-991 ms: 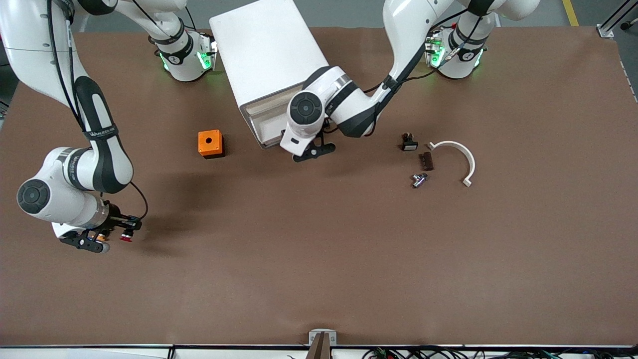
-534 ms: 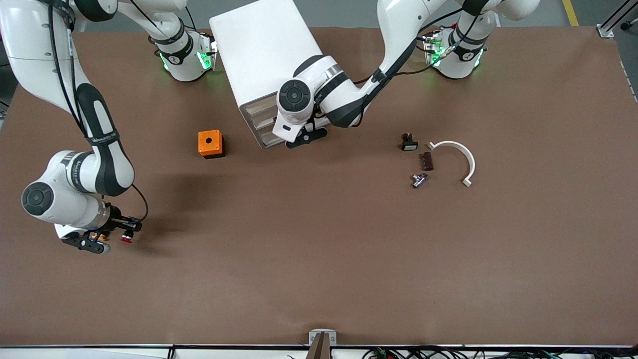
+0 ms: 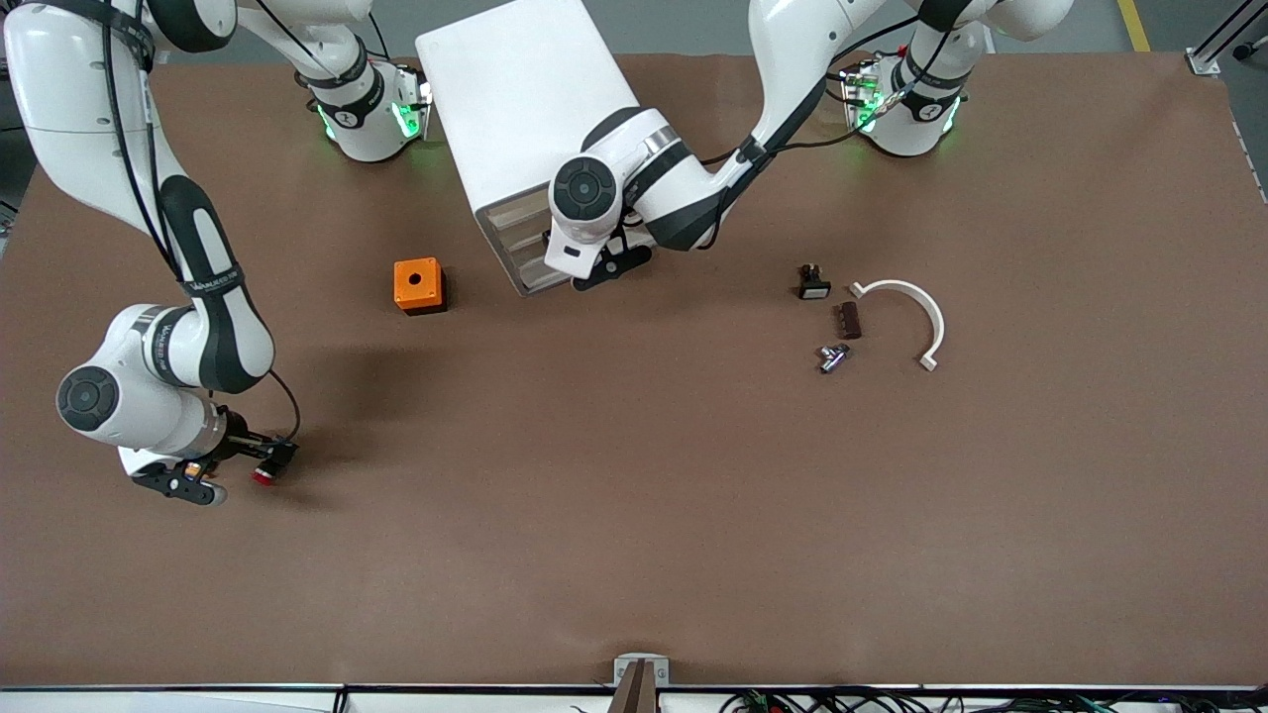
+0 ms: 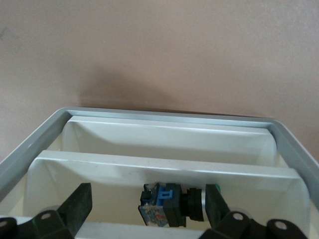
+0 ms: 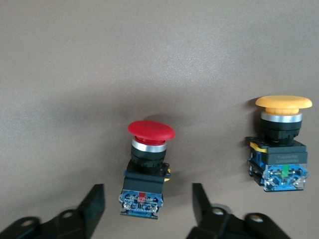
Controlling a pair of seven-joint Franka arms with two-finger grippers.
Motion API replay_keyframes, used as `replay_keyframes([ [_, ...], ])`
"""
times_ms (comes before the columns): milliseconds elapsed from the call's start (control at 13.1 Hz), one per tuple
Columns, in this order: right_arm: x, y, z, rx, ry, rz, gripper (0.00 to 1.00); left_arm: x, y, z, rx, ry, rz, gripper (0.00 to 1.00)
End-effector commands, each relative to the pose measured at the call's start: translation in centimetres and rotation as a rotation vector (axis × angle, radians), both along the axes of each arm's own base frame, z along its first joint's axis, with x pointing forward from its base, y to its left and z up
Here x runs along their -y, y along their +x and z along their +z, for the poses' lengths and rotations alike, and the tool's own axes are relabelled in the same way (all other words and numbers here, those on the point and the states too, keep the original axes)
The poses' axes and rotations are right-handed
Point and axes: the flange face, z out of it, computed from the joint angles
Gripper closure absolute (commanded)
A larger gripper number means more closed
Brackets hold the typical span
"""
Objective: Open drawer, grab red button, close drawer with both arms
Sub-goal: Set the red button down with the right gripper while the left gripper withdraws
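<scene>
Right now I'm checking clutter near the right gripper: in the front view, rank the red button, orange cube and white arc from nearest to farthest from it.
1. Red button, on the table at the open right gripper.
2. Orange cube, nearer the robots' bases, beside the drawer unit.
3. White arc, toward the left arm's end.

Only the right arm reaches low, left gripper point(image 3: 602, 265) and right gripper point(image 3: 230, 473) spread wide.

A robotics lab or test bench: two white arms point(image 3: 168, 297) bolted along one edge of a brown-covered table point(image 3: 693, 495), their bases lit green, cables trailing, with small industrial parts near a white drawer unit point(image 3: 515, 109) and grey floor showing past the table.
</scene>
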Motion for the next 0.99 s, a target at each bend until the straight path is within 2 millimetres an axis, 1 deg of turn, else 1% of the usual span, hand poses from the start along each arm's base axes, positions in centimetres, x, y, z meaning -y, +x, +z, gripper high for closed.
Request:
replay_keyframes([
  [0,0.0,0.2,0.5,0.006,0.005,0.032,0.0,-2.8,4.1,0.9,0.022,0.023,0.079,0.0],
  [76,-0.1,0.3,1.0,0.013,0.005,0.049,0.0,-4.7,6.6,1.9,0.084,0.051,0.083,0.0],
  [229,-0.5,0.5,3.5,0.009,0.008,0.053,0.0,-9.2,11.8,3.3,0.208,0.112,0.097,0.0],
  [305,-0.7,0.5,4.8,-0.012,0.013,0.053,0.0,-12.2,15.2,4.4,0.267,0.133,0.112,0.0],
  [381,-0.8,0.7,6.4,-0.027,0.017,0.054,0.0,-15.5,18.2,5.4,0.313,0.152,0.114,0.0],
  [457,-0.8,0.9,8.4,-0.033,0.02,0.054,0.0,-18.1,20.2,6.8,0.347,0.155,0.101,0.0],
  [534,-0.5,1.4,10.5,-0.04,0.024,0.054,0.0,-21.6,22.4,8.5,0.369,0.151,0.097,0.0],
  [610,-0.4,2.0,12.6,-0.051,0.026,0.052,0.0,-25.0,24.3,9.7,0.38,0.146,0.075,0.0],
  [686,-0.5,2.7,15.2,-0.062,0.026,0.049,0.0,-28.5,26.0,11.3,0.399,0.131,0.049,0.0],
  [762,-0.7,3.0,17.4,-0.087,0.028,0.05,0.0,-31.0,27.0,12.3,0.409,0.121,0.016,0.0],
  [915,-0.9,3.1,20.6,-0.108,0.031,0.055,0.0,-36.8,28.7,14.7,0.421,0.112,-0.041,0.0],
])
